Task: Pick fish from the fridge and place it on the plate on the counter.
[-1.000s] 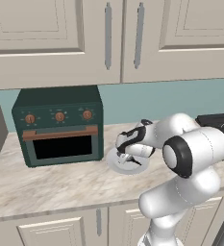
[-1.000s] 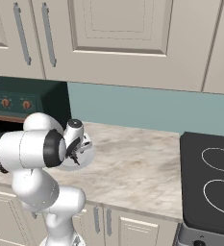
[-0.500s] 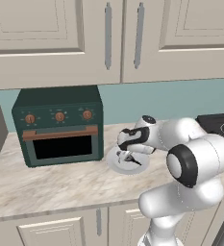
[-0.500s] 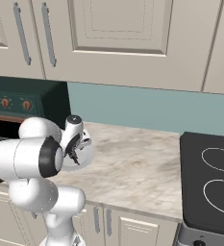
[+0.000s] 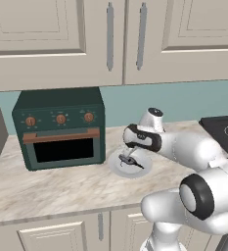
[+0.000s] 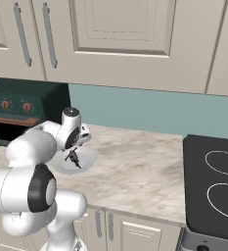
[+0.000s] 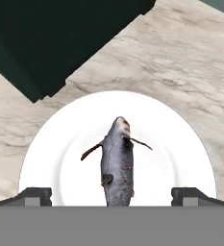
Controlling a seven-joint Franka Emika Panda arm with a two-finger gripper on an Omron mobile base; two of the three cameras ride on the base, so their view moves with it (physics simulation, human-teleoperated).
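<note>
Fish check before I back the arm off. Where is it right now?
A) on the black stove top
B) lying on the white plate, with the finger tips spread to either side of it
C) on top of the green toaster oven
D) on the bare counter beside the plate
B: in the hand view the fish lies within the rim of the plate, with the gripper open and its fingertips apart on either side.

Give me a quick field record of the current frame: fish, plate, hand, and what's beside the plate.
fish: dark grey fish, lying on the plate, between the fingertips
plate: white round plate, flat on the beige counter
hand: hand above the plate, fingers apart on either side of the fish, not gripping it
beside the plate: dark green toaster oven on the counter; black stove top at the other end
</note>
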